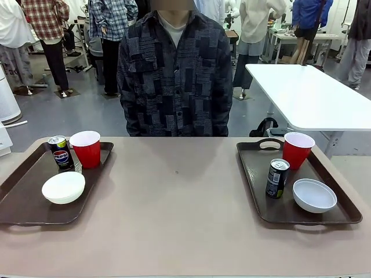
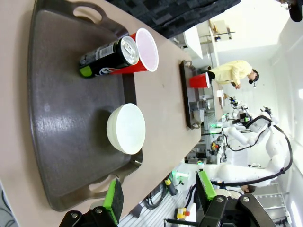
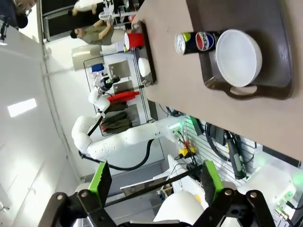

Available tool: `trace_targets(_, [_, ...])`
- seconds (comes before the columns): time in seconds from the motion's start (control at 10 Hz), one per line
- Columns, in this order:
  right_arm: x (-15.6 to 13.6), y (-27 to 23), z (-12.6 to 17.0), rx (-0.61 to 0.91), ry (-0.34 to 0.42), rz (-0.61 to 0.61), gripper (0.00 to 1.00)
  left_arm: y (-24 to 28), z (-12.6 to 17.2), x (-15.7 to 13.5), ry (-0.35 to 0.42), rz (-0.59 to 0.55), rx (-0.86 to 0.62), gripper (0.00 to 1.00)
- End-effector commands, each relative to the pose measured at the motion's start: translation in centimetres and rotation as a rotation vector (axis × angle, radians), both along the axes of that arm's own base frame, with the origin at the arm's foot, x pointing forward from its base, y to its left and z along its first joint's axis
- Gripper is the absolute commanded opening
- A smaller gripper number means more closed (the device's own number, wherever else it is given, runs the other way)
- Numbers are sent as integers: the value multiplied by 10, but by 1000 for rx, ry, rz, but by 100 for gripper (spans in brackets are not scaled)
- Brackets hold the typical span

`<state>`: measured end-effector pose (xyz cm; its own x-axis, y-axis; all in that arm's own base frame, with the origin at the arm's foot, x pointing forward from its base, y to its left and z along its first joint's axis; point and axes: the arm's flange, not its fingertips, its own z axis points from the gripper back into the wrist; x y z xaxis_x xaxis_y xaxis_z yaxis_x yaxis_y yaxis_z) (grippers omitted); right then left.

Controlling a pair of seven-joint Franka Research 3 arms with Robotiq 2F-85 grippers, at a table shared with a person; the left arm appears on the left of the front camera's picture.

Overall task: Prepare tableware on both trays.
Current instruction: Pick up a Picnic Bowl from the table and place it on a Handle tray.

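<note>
Tan tabletop [image 1: 179, 214] is shared by two trays, left tray [image 1: 23, 202] and right tray [image 1: 255, 174]; each carries a red cup [image 1: 86, 147], white bowl [image 1: 64, 186] and can, the left can [image 1: 59, 152] marked Pepsi. Left pincer [image 2: 158, 198] and right pincer [image 3: 154, 184] are seen wide, empty.

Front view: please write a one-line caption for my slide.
Two brown trays, each holding a red cup, drink can and white bowl.

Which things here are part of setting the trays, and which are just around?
Job: two dark brown plastic trays, two red plastic cups, two round white bowls, two slim dark cans.
Around: white side table, black bag.
</note>
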<state>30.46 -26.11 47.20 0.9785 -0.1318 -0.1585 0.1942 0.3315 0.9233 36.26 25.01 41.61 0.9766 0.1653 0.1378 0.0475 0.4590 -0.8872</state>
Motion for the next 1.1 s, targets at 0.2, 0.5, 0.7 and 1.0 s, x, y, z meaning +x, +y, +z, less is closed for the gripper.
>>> trace_targets(0.2, [0, 0, 0, 0, 0, 0, 100, -1, 4, -1, 8, 7, -10, 82])
trace_targets(0.5, [0, 0, 0, 0, 0, 0, 100, -1, 4, -1, 8, 7, -10, 82])
trace_targets(0.7, [0, 0, 0, 0, 0, 0, 100, -1, 4, -1, 8, 7, -10, 82])
trace_targets(1.0, [0, 0, 0, 0, 0, 0, 100, -1, 4, -1, 8, 7, -10, 82])
